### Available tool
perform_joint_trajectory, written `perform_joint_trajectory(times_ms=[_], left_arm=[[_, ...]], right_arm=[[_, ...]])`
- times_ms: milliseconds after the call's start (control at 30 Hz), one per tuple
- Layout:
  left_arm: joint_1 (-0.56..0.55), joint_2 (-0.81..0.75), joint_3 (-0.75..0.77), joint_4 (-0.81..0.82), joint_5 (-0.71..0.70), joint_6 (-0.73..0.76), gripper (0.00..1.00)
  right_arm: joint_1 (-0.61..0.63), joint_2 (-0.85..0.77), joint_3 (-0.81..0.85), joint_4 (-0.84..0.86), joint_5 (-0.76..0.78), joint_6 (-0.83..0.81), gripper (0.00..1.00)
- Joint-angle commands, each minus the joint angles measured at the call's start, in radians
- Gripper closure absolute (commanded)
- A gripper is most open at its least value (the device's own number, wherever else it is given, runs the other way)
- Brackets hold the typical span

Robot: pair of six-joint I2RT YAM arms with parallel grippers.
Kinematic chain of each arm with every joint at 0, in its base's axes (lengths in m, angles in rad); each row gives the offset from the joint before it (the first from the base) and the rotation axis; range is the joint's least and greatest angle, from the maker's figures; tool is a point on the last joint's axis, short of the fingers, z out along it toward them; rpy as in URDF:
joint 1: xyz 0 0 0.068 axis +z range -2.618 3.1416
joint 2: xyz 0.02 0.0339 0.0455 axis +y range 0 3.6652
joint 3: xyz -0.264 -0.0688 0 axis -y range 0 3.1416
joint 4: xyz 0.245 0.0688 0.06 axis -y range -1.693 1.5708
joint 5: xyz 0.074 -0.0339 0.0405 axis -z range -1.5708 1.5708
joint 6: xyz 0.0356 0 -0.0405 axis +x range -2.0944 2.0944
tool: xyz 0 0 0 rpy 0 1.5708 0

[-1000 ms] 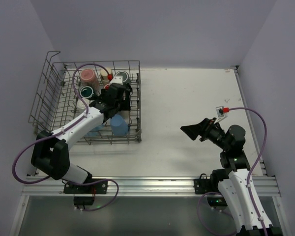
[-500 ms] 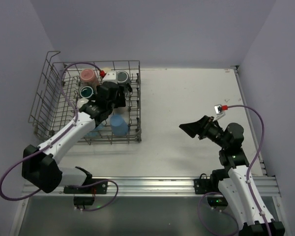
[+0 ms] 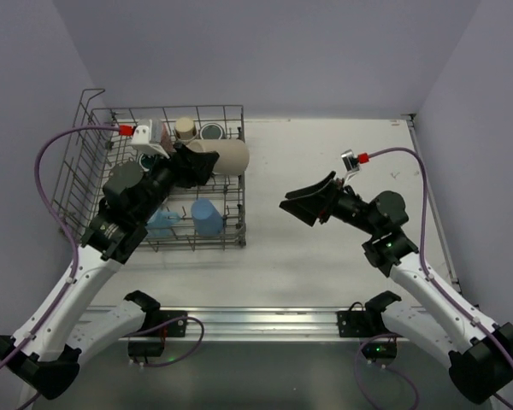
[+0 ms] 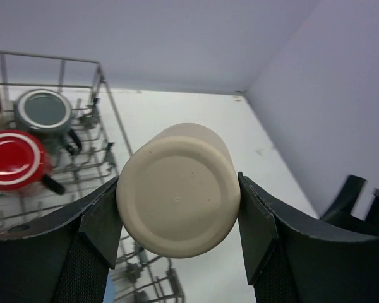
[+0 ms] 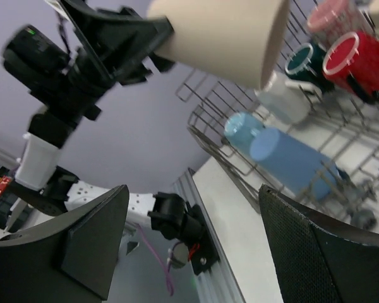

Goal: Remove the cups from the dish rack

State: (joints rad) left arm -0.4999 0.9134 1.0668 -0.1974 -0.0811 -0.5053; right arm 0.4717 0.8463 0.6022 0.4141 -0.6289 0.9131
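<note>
My left gripper (image 3: 212,162) is shut on a cream cup (image 3: 229,155), held on its side above the right edge of the dish rack (image 3: 85,162). In the left wrist view the cup's round base (image 4: 177,183) fills the gap between both pads. Still in the rack are a tan cup (image 3: 185,128), a grey cup (image 3: 211,132) and two light blue cups (image 3: 207,216). A red mug (image 4: 12,161) shows in the left wrist view. My right gripper (image 3: 312,201) is open and empty over the table, its jaws pointing left at the held cup (image 5: 224,35).
The rack's raised wire end (image 3: 90,107) stands at the far left. White tabletop (image 3: 325,154) lies to the right of the rack, walled at the back and right. Purple cables loop off both wrists.
My left arm has lifted the cream cup out of the rack and turned it to the right. My right gripper has moved left and up, nearer the rack.
</note>
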Motion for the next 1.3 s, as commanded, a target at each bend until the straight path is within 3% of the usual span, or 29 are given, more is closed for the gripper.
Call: perform_joint_trajectory(times_ms=[0,200,367,500,600,700,733,833,967,1067,1167,1267], left_arm=[[-0.005,-0.047,-0.062,0.147,0.214,-0.139,0.59],[-0.005,-0.065,-0.136,0.326,0.429,-0.274,0.59],[-0.005,-0.039,-0.188,0.453,0.52,-0.346,0.59],[-0.005,-0.025,-0.208,0.493,0.553,-0.36,0.59],[-0.005,-0.016,-0.212,0.504,0.567,-0.361,0.56],[-0.005,-0.008,-0.219,0.509,0.58,-0.358,0.43],[-0.005,-0.007,-0.22,0.504,0.581,-0.349,0.28],[-0.005,-0.007,-0.194,0.42,0.56,-0.29,0.02],[-0.005,-0.014,-0.105,0.192,0.468,-0.116,0.0],[-0.005,-0.053,-0.038,-0.044,0.284,0.042,0.0],[-0.005,-0.125,-0.053,-0.148,0.137,0.14,0.0],[-0.005,-0.191,-0.132,-0.177,0.087,0.178,0.0]], right_arm=[[0.022,0.036,0.079,0.202,0.031,-0.002,0.14],[0.034,0.115,0.146,0.245,0.015,0.038,0.16],[0.051,0.174,0.177,0.268,-0.02,0.07,0.18],[0.058,0.189,0.186,0.307,-0.035,0.084,0.34],[0.058,0.203,0.182,0.359,-0.037,0.115,0.55],[0.058,0.226,0.173,0.426,-0.02,0.156,0.7],[0.059,0.229,0.169,0.436,0.0,0.164,0.82],[0.058,0.24,0.197,0.396,0.037,0.161,1.0],[0.056,0.217,0.266,0.185,0.109,0.029,1.0],[0.038,0.22,0.414,-0.145,0.206,-0.181,1.0],[-0.019,0.29,0.589,-0.525,0.288,-0.374,1.0],[-0.122,0.399,0.741,-0.729,0.428,-0.514,1.0]])
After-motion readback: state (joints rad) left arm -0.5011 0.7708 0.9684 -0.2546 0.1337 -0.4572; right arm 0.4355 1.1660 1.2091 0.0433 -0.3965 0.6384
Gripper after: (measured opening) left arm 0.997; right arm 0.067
